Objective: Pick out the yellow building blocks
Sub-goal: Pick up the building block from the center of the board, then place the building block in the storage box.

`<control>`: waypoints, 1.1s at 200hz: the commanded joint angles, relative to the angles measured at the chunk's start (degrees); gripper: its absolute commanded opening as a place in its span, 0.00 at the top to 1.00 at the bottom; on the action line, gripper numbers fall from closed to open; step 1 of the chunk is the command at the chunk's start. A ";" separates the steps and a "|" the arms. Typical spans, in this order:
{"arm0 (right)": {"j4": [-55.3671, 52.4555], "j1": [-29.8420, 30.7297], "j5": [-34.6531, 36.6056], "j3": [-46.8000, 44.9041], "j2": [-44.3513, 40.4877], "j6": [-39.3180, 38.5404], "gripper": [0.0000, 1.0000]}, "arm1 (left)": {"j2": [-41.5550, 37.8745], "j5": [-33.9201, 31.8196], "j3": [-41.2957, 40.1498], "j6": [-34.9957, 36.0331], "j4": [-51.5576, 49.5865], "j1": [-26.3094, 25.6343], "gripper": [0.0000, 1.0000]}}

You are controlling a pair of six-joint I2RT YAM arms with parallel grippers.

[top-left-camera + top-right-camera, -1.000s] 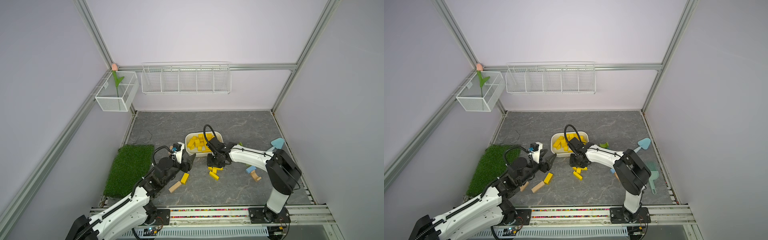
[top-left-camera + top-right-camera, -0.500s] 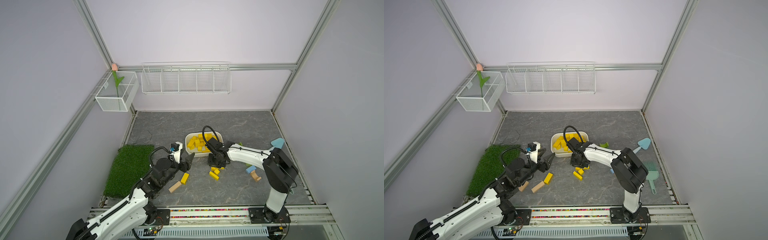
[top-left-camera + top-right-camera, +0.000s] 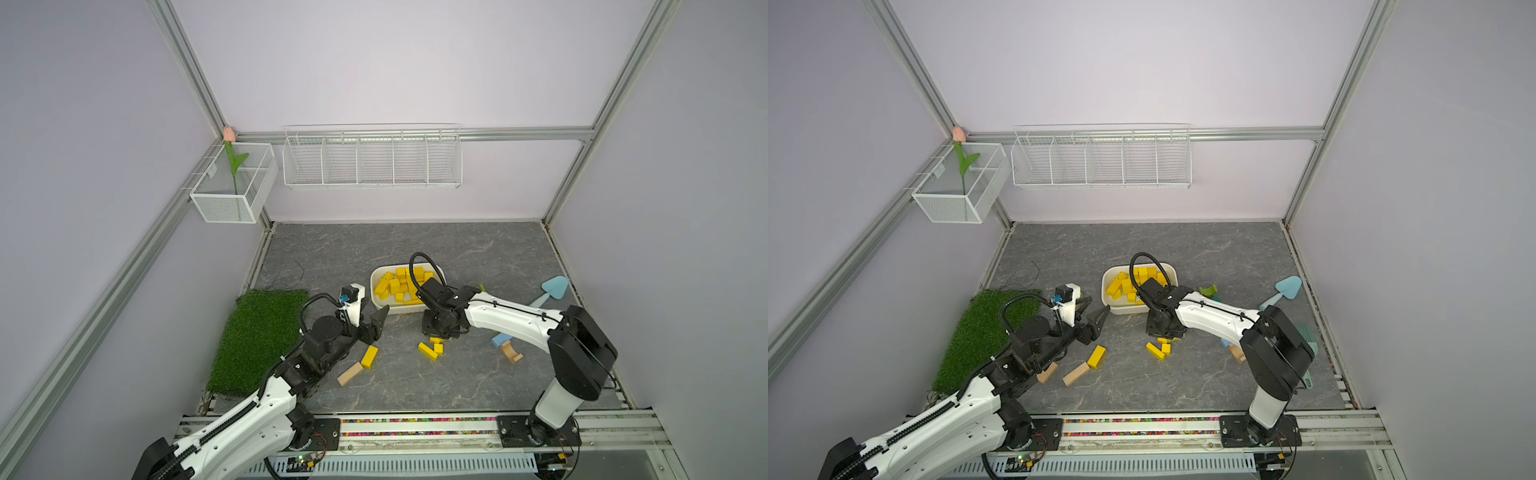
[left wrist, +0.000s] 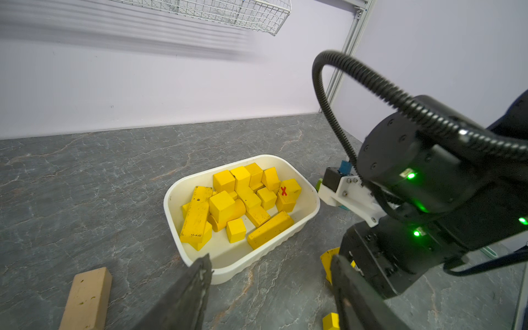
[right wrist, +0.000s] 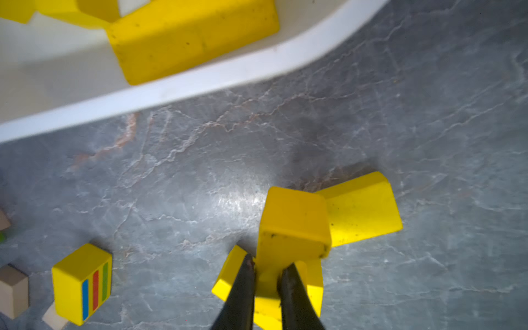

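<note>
Grey marbled tabletop [image 3: 415,249] forms the floor of a lilac-walled cell. Most of the yellow building blocks [image 4: 223,204] are piled in a white tray [image 4: 234,268] near the middle of the tabletop, with cubes, bars and a cylinder lying across one another.

Just in front of the tray, toward the front edge, one yellow block [image 5: 294,225] is clamped between the fingers of the downward-pointing right gripper [image 5: 268,264]. It touches a slanted yellow piece [image 5: 361,208], and another is partly hidden under the fingers. Whether the clamped block is lifted off the tabletop cannot be told. In both top views these fingers are covered by the wrist.

A yellow striped block [image 5: 81,283] lies farther toward the left edge, just beside a tan block [image 3: 350,373]. The left gripper [image 4: 271,258] is held with its fingers apart and nothing between them, close to the tray's front wall.

A wide bare stretch of tabletop is seen between the tray and the back edge, and another along the front edge. A grass mat [image 3: 257,336] takes up the front left corner. A blue block [image 3: 500,340], a tan arch [image 3: 512,353] and a blue shovel [image 3: 555,286] crowd the right edge, partly behind the right arm. Part of the tray is crossed by that arm's cable. The wall rack is cut off by the top edge of the left wrist view.
</note>
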 commanded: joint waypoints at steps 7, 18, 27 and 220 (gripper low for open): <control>-3.67 0.66 3.61 -0.12 -4.69 -1.25 0.89 | -0.32 0.39 -0.62 -1.13 0.62 0.34 0.32; -3.95 0.66 4.33 0.36 -5.94 -1.74 0.89 | -0.44 0.42 -0.67 -1.15 0.64 0.33 0.32; -4.23 0.66 4.89 1.15 -6.56 -2.49 0.89 | -0.37 0.37 -0.65 -1.10 0.69 0.33 0.32; -6.07 -5.04 -4.00 31.05 18.62 -21.45 0.77 | -0.90 0.56 -1.54 -1.30 1.02 0.77 0.32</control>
